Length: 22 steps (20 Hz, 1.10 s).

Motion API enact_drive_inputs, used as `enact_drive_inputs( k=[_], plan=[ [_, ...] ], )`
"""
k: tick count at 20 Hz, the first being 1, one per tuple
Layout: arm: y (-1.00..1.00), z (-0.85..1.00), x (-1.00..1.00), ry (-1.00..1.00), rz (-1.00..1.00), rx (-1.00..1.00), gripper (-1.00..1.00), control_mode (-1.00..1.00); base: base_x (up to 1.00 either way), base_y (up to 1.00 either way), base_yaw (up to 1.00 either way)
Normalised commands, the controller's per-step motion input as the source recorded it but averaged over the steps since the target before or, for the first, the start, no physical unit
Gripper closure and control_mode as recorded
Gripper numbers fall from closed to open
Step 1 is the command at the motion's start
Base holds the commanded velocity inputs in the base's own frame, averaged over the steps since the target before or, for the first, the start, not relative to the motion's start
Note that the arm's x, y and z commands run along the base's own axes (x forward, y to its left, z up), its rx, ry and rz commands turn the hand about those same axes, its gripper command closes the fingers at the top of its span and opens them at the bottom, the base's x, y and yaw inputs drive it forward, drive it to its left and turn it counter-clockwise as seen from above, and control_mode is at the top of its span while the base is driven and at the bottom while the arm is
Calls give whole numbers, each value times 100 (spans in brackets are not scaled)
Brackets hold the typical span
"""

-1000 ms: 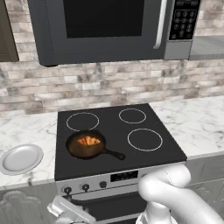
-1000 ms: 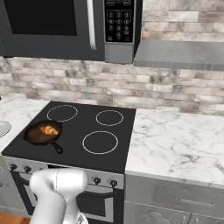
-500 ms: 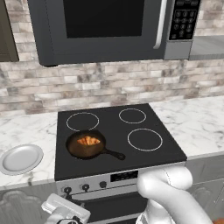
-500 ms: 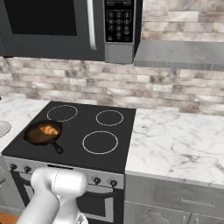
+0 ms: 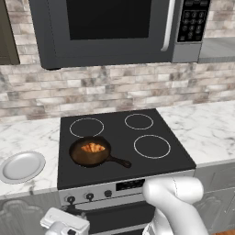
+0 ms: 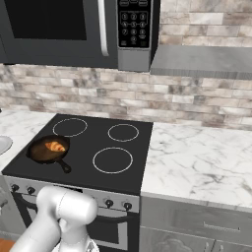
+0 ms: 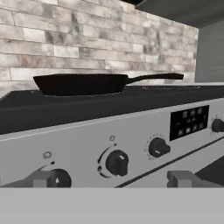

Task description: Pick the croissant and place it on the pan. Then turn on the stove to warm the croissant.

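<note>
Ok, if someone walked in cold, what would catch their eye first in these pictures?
Probably the croissant, bright orange in the dark pan on the stove's front left burner. Next, the open gripper, low in front of the knobs on the silver panel. Then the big microwave hanging over it all.

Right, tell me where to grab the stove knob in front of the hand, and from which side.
Judging by the hand view, take the round dark knob by its raised cap, coming straight at the stove's silver front panel. It juts out from the panel, so the open gripper can put a finger on either side.
</note>
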Motion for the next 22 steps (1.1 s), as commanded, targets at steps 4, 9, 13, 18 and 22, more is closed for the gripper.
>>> enact_drive_inputs(
  k=[4, 9, 13, 18, 22],
  plan=[
    [0, -4, 12, -3, 0, -12, -100, -100, 0, 0, 0],
    [0, -3, 13, -1, 0, -5, -100, -100, 0, 0, 0],
    [0, -1, 4, 0, 2, 0, -100, -100, 0, 0, 0],
    [0, -3, 1, 0, 8, 0, -100, -100, 0, 0, 0],
    [-2, -9, 0, 0, 17, 0, -100, -100, 0, 0, 0]
  ],
)
